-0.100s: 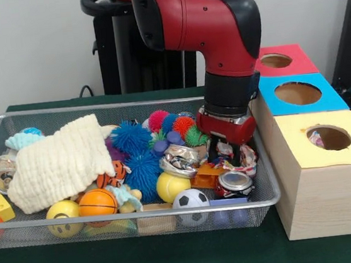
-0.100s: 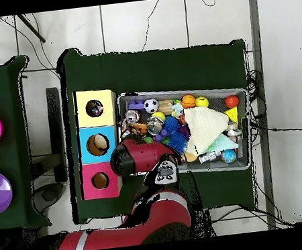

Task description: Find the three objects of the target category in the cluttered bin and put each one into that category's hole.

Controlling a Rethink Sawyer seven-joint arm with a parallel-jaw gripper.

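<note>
We are looking at the gripper [image 1: 230, 156] reaching down into the right end of the wire bin [image 1: 267, 198] among crushed cans [image 1: 234, 182]; its jaws stand open. A cream cloth [image 1: 58, 162], spiky blue balls [image 1: 130, 138] and a soccer ball [image 1: 190, 199] are crowding around. The yellow hole [image 1: 329, 137] is sitting just beside it. Green cloth [image 2: 174, 64] is covering the table, over a tiled floor [image 2: 135, 24].
</note>
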